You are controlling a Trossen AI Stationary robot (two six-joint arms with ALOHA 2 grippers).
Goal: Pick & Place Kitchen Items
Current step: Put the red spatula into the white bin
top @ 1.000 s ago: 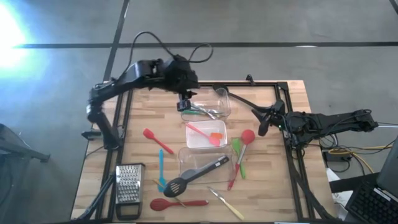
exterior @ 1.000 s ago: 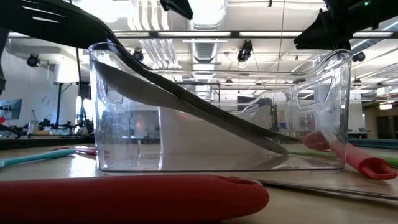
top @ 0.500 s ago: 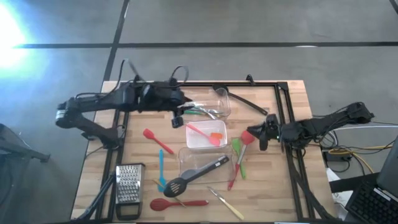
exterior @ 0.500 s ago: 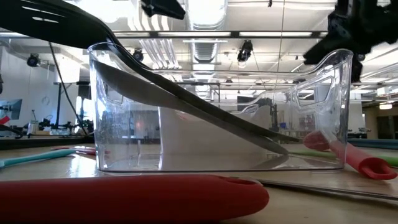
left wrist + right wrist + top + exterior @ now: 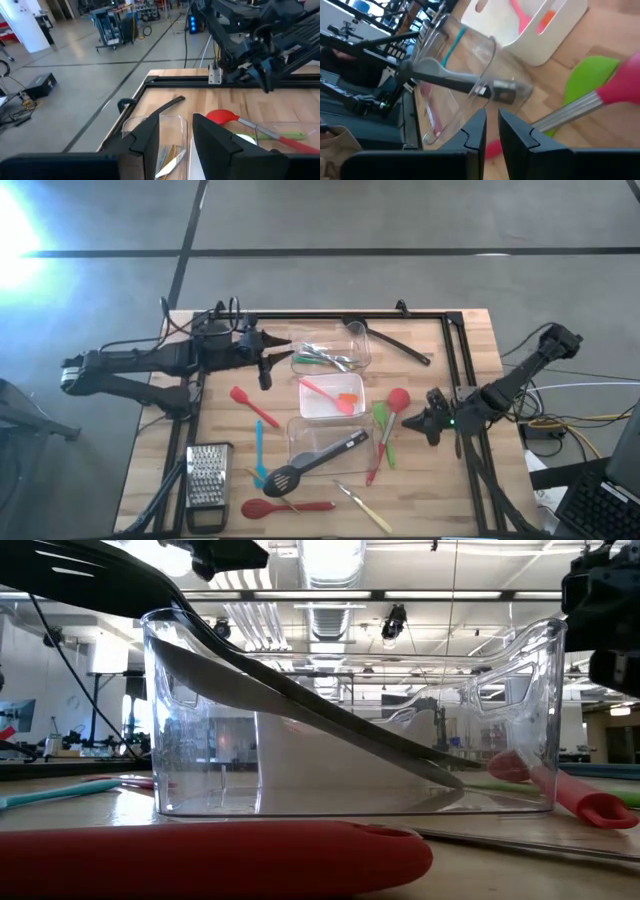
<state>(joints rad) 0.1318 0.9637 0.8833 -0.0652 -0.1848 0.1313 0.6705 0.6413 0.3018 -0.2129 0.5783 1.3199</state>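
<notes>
My left gripper (image 5: 265, 370) (image 5: 175, 142) hangs open over the table's left part, just left of the far clear tub (image 5: 332, 353) that holds several slim utensils. My right gripper (image 5: 432, 426) (image 5: 492, 125) hovers near the right edge with only a narrow gap between its fingers, right of the red round spoon (image 5: 398, 399) and green spatula (image 5: 381, 423) lying flat on the wood. A black slotted spoon (image 5: 315, 461) leans over the rim of the near clear tub (image 5: 300, 430). A red spatula (image 5: 330, 393) lies in the white middle tub (image 5: 318, 409).
A red spoon (image 5: 253, 407), a teal tool (image 5: 258, 450), another red spoon (image 5: 285, 507) and a knife with a pale yellow handle lie on the near half. The box grater (image 5: 207, 478) sits at the near-left corner. A black ladle (image 5: 392, 342) lies at the far side, inside the black frame (image 5: 455, 380).
My left gripper has drawn back from above the far tub toward the table's left edge and come lower. My right gripper has moved toward the near edge, past the red round spoon's head, and a little to the right. No utensil has shifted.
</notes>
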